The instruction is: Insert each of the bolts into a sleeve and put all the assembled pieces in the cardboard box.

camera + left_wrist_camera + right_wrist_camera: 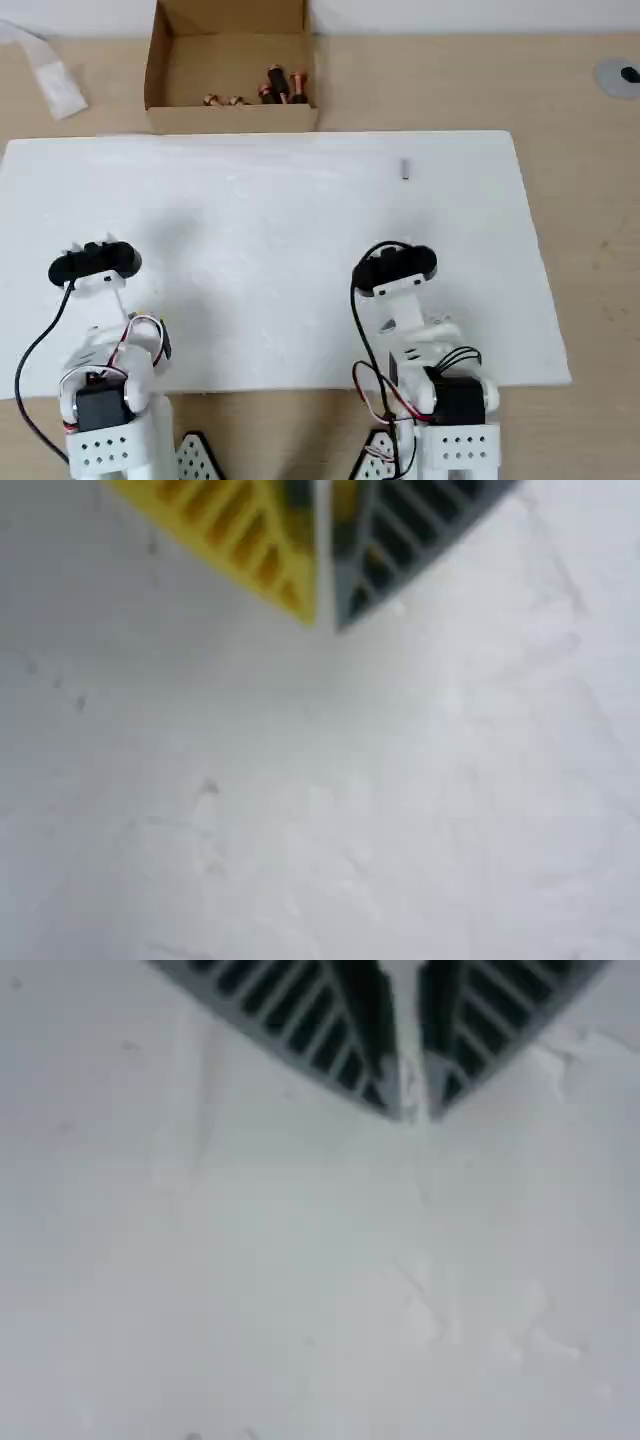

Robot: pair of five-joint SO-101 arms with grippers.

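Left fingers (262,542) are pressed together on nothing, your right fingers (300,1030) likewise, both over the white sheet (260,200). Several assembled pieces (272,88) lie in the cardboard box (158,80) on the wooden bench (580,110); one small grey part (405,168) lies loose on the sheet, likely your last job.

Brown cardboard box (158,75), copper-red pieces (272,86), wht mat (260,270); L end effector (324,620) yellow/grey ribbed, R end effector (412,1110) grey.
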